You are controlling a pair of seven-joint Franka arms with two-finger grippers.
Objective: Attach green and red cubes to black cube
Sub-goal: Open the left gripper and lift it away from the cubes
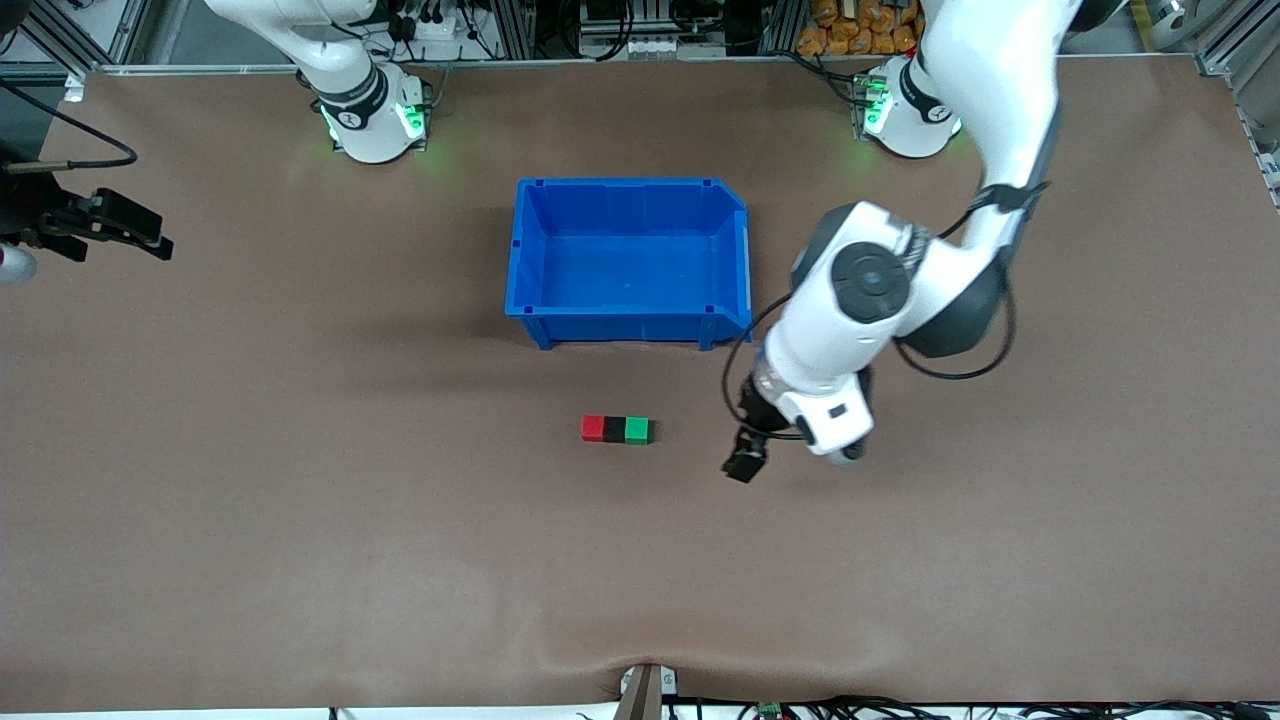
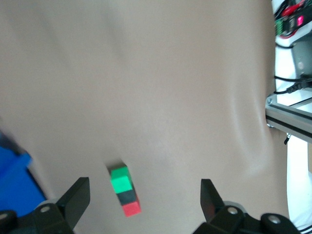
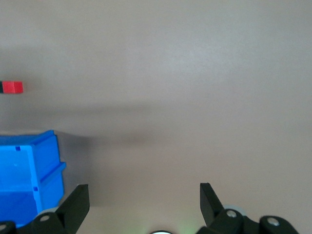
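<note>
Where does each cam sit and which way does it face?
Front: high across the table, facing both bases; shows the blue bin, the left gripper and the right gripper.
Left wrist: looks past its open fingers at the green cube, black cube and red cube.
Right wrist: open fingers, table.
All three share the bin and red cube.

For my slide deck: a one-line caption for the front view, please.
Red cube, black cube and green cube joined in a row; open left gripper beside them.

The left gripper [image 2: 141, 200] hangs wide open over the table [image 2: 161, 87], above the joined green cube [image 2: 120, 179], black cube [image 2: 127, 197] and red cube [image 2: 131, 209]; a blue bin [image 2: 13, 183] edge shows.
</note>
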